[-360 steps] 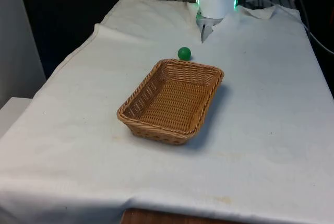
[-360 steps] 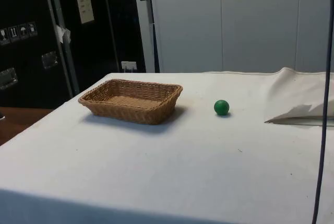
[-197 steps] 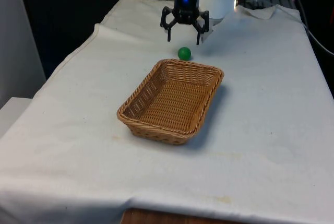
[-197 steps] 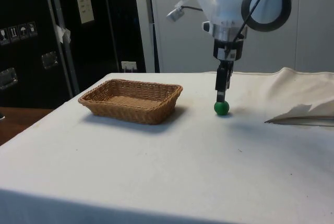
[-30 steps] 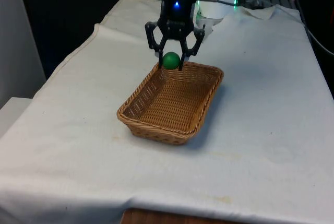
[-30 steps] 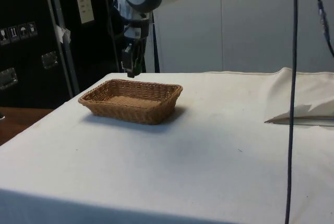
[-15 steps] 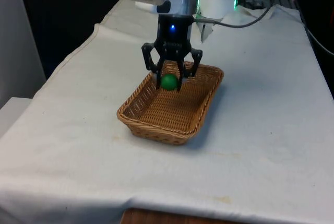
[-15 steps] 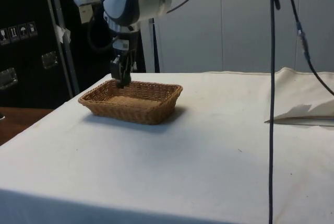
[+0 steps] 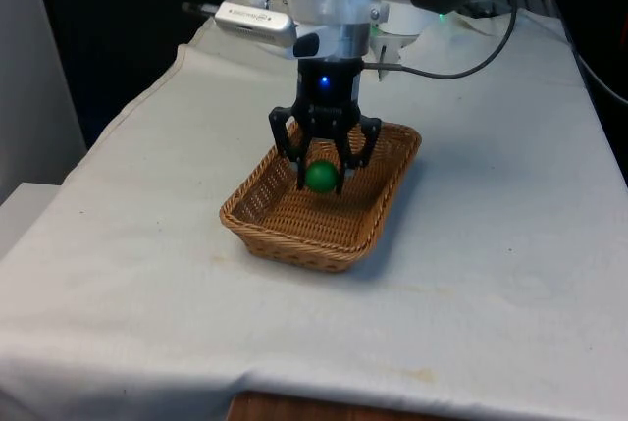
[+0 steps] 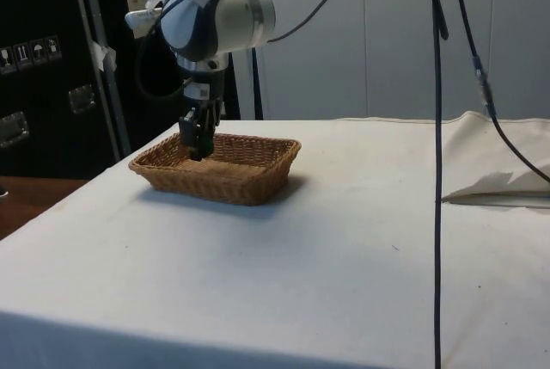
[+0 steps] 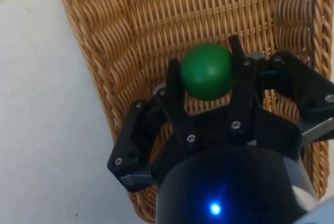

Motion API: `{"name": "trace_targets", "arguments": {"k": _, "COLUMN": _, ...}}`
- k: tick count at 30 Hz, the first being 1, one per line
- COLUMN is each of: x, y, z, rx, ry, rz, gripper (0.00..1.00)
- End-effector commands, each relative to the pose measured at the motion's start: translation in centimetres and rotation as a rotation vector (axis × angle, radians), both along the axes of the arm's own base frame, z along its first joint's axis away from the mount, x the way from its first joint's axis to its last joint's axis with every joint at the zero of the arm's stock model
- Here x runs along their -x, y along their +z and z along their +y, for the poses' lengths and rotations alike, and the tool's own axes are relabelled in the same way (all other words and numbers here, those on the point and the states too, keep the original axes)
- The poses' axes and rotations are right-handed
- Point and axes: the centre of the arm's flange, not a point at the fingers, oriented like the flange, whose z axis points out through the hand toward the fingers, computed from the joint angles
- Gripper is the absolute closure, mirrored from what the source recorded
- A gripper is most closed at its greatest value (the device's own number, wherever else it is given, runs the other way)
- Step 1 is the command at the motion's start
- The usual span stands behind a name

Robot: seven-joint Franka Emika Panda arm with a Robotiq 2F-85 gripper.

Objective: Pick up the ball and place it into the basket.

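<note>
A green ball (image 9: 322, 177) sits between the black fingers of my gripper (image 9: 323, 180), which is shut on it. The gripper hangs over the inside of the woven wicker basket (image 9: 258, 223) in the middle of the table. From the side, the gripper (image 10: 197, 150) reaches down to about the height of the basket's rim (image 10: 258, 166). In the wrist view the ball (image 11: 206, 71) is clamped between the two fingertips, with the basket's woven floor (image 11: 156, 20) below it.
The white cloth (image 9: 491, 244) covers the table around the basket. A folded piece of cloth (image 10: 498, 181) lies on the table towards the robot's end. Black cables (image 10: 438, 171) hang down in the side view.
The gripper has carried the ball down and further over the basket's inside, towards the front camera. It stays shut on the ball.
</note>
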Motion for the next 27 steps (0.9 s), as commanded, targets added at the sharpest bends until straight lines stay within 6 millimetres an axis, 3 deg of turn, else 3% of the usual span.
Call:
{"name": "trace_targets", "arguments": {"k": 1, "x": -0.2, "y": 0.0, "z": 0.1, "rx": -0.011, "ry": 0.004, "rz": -0.003, "gripper": 0.99}}
{"name": "trace_targets", "arguments": {"k": 4, "x": -0.1, "y": -0.1, "z": 0.1, "rx": -0.009, "ry": 0.002, "rz": 0.0, "gripper": 0.99}}
{"name": "trace_targets", "arguments": {"k": 7, "x": 0.0, "y": 0.0, "z": 0.1, "rx": -0.001, "ry": 0.0, "rz": 0.0, "gripper": 0.84}}
{"name": "trace_targets", "arguments": {"k": 8, "x": 0.0, "y": -0.1, "z": 0.1, "rx": -0.009, "ry": 0.0, "rz": 0.0, "gripper": 0.84}}
{"name": "trace_targets", "arguments": {"k": 11, "x": 0.0, "y": -0.2, "z": 0.1, "rx": -0.009, "ry": 0.0, "rz": 0.001, "gripper": 0.59}}
{"name": "trace_targets", "arguments": {"k": 12, "x": 0.0, "y": -0.1, "z": 0.1, "rx": -0.008, "ry": -0.001, "rz": 0.001, "gripper": 0.41}}
{"name": "trace_targets", "arguments": {"k": 16, "x": 0.0, "y": -0.2, "z": 0.1, "rx": -0.008, "ry": -0.002, "rz": 0.002, "gripper": 0.03}}
{"name": "trace_targets", "arguments": {"k": 25, "x": 0.0, "y": 0.0, "z": 0.0, "rx": -0.001, "ry": -0.002, "rz": 0.0, "gripper": 0.0}}
{"name": "trace_targets", "arguments": {"k": 27, "x": 0.4, "y": 1.2, "z": 0.0, "rx": -0.006, "ry": -0.001, "rz": 0.0, "gripper": 0.0}}
